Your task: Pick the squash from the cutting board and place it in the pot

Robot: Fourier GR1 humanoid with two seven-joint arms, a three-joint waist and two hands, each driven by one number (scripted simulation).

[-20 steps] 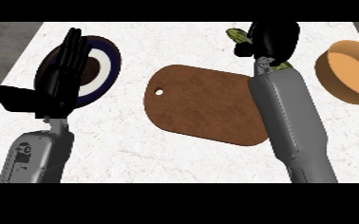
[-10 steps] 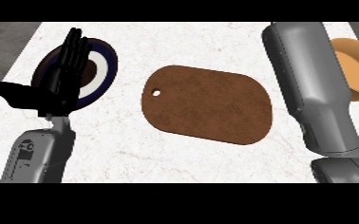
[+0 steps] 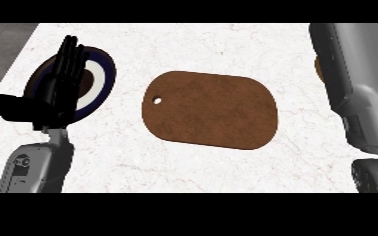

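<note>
Lighting even and bright across the white marbled counter [image 3: 207,170]; no glare. The brown oval wooden cutting board [image 3: 210,110] casts almost no shadow. No blur; edges undistorted.

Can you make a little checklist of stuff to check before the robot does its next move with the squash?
1. Squash off the cutting board: ok, the board's top is bare.
2. Squash in view: not ok, it shows nowhere.
3. Right hand in view: not ok, only the grey right forearm shows along the right edge.
4. Pot in view: cannot tell, just an orange sliver peeks out behind that forearm.
5. Left hand out of the way: ok, it rests open, fingers up, over the plate at the left.
6. Squash held over the pot: cannot tell, hand and squash are out of the picture.
</note>
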